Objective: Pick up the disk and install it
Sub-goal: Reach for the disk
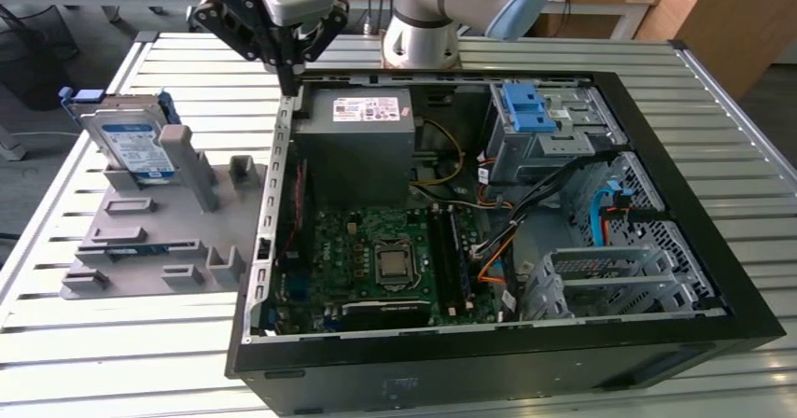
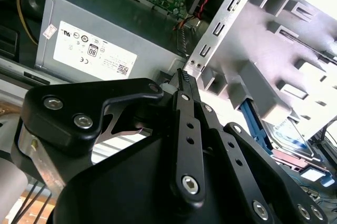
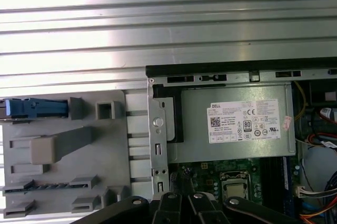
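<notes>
Nearest the exterior camera, toward 6 o'clock, the open case (image 1: 498,362) lies on its side on the slatted table (image 1: 75,343). Inside it, the motherboard (image 1: 373,250) sits at 7 o'clock and a metal cage (image 1: 610,278) at 4 o'clock. Farther back, the power supply (image 1: 361,143) fills the 11 o'clock corner, and a blue latch bracket (image 1: 529,110) sits at 1 o'clock. At 9 o'clock of the case, just beside it, a grey fixture (image 1: 137,241) rests on the table. The disk (image 1: 131,143) stands tilted at the fixture's far end, label toward the camera, apart from the gripper. The gripper (image 1: 290,84) hangs at 11 o'clock above the case's far corner wall, beside the power supply, its fingers clenched together on nothing. At 12 o'clock behind it rises the arm's base (image 1: 424,35).
</notes>
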{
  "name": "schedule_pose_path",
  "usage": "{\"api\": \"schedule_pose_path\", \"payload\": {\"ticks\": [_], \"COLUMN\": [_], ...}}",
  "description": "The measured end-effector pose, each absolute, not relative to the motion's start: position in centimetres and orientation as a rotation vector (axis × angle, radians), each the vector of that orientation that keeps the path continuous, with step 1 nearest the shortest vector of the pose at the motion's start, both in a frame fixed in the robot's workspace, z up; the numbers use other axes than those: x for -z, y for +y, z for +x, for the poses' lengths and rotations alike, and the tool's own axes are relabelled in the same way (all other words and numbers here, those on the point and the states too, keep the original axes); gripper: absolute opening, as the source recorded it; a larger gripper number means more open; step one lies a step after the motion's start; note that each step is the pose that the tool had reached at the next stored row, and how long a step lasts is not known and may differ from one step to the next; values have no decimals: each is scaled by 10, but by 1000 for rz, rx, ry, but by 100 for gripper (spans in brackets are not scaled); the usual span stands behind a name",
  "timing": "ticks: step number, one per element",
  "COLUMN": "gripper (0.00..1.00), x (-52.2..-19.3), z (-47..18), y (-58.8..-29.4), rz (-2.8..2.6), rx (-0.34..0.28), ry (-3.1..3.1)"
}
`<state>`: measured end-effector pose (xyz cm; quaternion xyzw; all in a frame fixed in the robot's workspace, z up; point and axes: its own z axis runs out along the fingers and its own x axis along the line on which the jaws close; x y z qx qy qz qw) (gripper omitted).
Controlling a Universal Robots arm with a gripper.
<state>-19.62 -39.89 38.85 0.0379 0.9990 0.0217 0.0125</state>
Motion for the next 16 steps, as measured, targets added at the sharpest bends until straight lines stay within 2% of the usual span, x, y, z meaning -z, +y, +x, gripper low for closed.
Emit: {"api": "schedule_pose_path", "payload": {"ticks": [16], "gripper": [11], "x": [-388], "z": [-201], "y": [-399], "rz": [118], "rx": [-68], "ry": [3114]}}
